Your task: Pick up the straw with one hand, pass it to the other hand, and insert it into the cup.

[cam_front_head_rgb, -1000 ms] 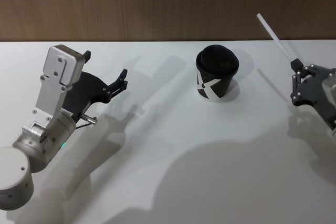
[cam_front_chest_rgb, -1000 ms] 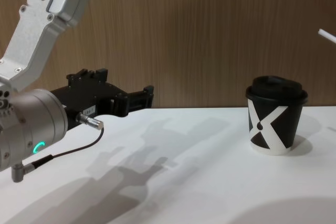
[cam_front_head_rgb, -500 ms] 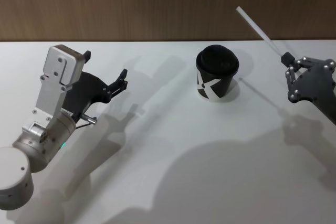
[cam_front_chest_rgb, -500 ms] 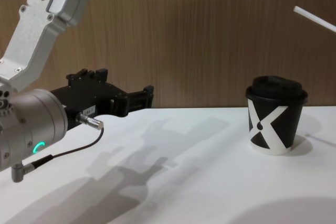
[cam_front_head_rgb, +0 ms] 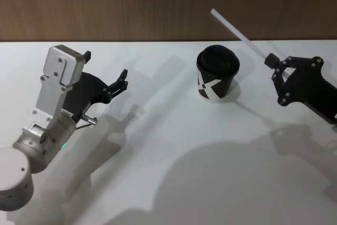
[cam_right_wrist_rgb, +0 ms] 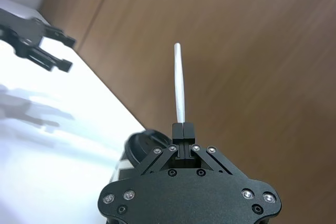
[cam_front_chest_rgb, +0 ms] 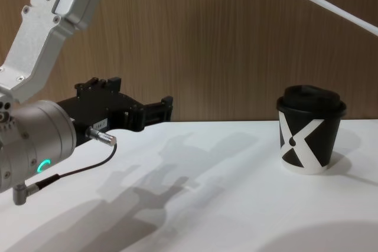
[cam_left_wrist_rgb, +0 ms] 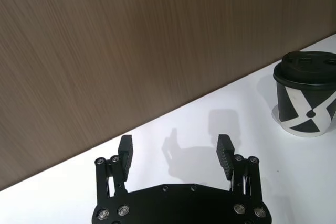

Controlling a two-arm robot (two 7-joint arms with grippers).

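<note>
The white straw [cam_front_head_rgb: 239, 33] slants up and to the left in the air, its free end above and behind the cup [cam_front_head_rgb: 217, 75]. My right gripper [cam_front_head_rgb: 270, 59] is shut on the straw's lower end, hovering to the right of the cup. In the right wrist view the straw [cam_right_wrist_rgb: 180, 85] sticks straight out from the closed right gripper [cam_right_wrist_rgb: 181, 127]. The black cup with the white X pattern and domed lid [cam_front_chest_rgb: 311, 134] stands upright on the table. My left gripper [cam_front_head_rgb: 107, 63] is held open and holds nothing, far left of the cup, its fingers [cam_left_wrist_rgb: 224, 148] spread wide.
The white table [cam_front_head_rgb: 168, 146] runs back to a brown wood-grain wall [cam_front_head_rgb: 131, 3]. The left arm's silver body [cam_front_chest_rgb: 35, 140] with its green ring and thin cable fills the near left. Bare tabletop lies between the left gripper and the cup.
My right gripper has carried the straw leftward, closer to the cup, and the straw's free end has swung left and higher. The left arm and the cup have not moved.
</note>
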